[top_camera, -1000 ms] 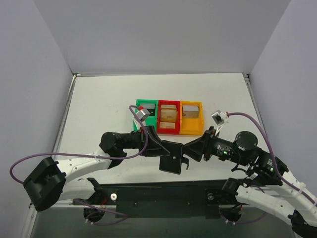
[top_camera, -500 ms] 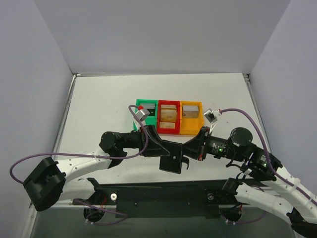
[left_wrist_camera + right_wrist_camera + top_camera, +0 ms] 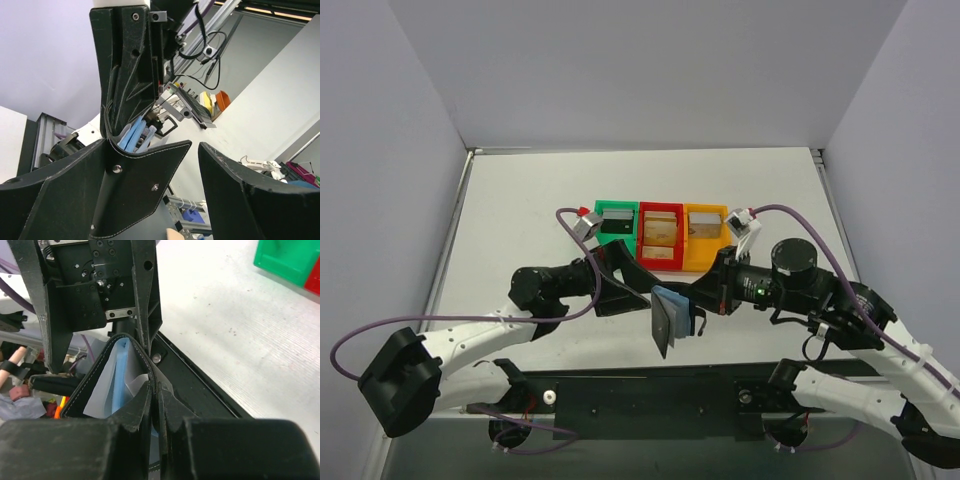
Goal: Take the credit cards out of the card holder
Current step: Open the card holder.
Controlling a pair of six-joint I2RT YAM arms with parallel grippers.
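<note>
Evidently the step in hand was the left tool passing the right one the card holder (image 3: 669,318), which hung in the air at the lower centre of the top view, below the red bin (image 3: 641,240) and above the near edge of the worktop (image 3: 540,220). The right tool (image 3: 694,306) was clamped tight on the holder's black stitched edge, while the left tool (image 3: 625,288) stood just to its left with its fingers spread wide and gripping nothing. To get the cards out well, the left tool should probably narrow onto the exposed blue and white card edges only, not the leather flap, and draw them straight out along the pocket while the right tool holds firm; pinching the flap too would drag the whole case. From above, the holder appeared nearly edge-on and tilted, its long axis running from upper to lower in the frame, a pale blue panel turned toward the right. In the right wrist view its stitched edge curved over at the top, toward the left tool.
</note>
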